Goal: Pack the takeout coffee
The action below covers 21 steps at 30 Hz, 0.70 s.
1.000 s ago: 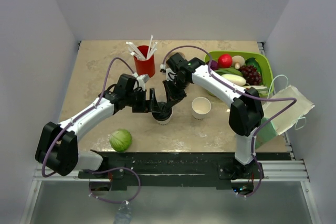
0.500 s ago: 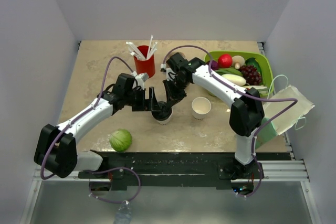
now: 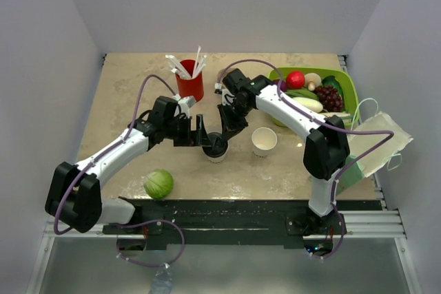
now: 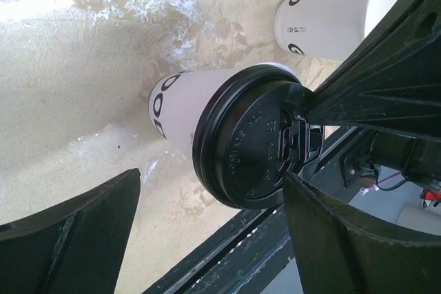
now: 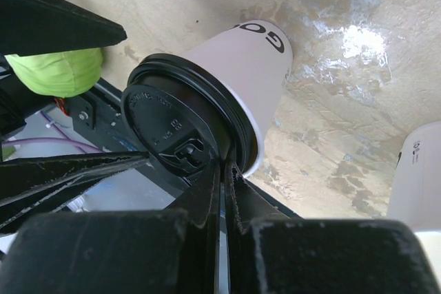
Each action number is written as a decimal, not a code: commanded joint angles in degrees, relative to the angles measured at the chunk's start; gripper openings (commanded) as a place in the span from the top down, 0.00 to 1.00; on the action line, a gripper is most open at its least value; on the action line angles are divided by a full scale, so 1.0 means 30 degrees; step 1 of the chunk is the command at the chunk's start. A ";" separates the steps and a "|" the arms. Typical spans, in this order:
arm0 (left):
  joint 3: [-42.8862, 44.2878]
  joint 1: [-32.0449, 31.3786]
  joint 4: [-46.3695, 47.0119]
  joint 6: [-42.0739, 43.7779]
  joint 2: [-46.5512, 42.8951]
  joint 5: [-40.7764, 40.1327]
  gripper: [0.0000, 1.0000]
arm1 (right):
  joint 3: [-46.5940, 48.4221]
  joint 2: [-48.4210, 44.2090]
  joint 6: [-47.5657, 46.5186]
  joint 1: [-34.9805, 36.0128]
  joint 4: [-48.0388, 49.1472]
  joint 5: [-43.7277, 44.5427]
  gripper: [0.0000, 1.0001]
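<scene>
- Nearest the arms' bases, a green cabbage (image 3: 158,184) sits on the table (image 3: 124,94), left of centre.
- Just beyond it, mid-table, stands the takeout coffee (image 3: 215,149), upright with its black lid on!
- The left gripper (image 3: 202,133) comes in from the left with its fingers (image 4: 76,232) spread wide, one on each side of the lidded cup. Whether either one touches it cannot be told.
- The right gripper (image 5: 222,173) reaches in from the far right with its fingers pressed together. Their tip is right at the lid's rim and pinches it.
- Just right of the coffee is a lidless white cup (image 3: 264,141), standing apart from it.
- Farther back, a red cup (image 3: 189,87) holds white straws.
- At far right is a green basket (image 3: 349,84) of produce, and nearer than it, off the table's right edge, a paper bag (image 3: 375,146).
</scene>
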 commanded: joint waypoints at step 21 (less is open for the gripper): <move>0.1694 0.0120 -0.0166 0.0507 0.0643 0.0503 0.14 | 0.0353 -0.1371 -0.0114 0.0004 -0.0204 0.0398 0.98</move>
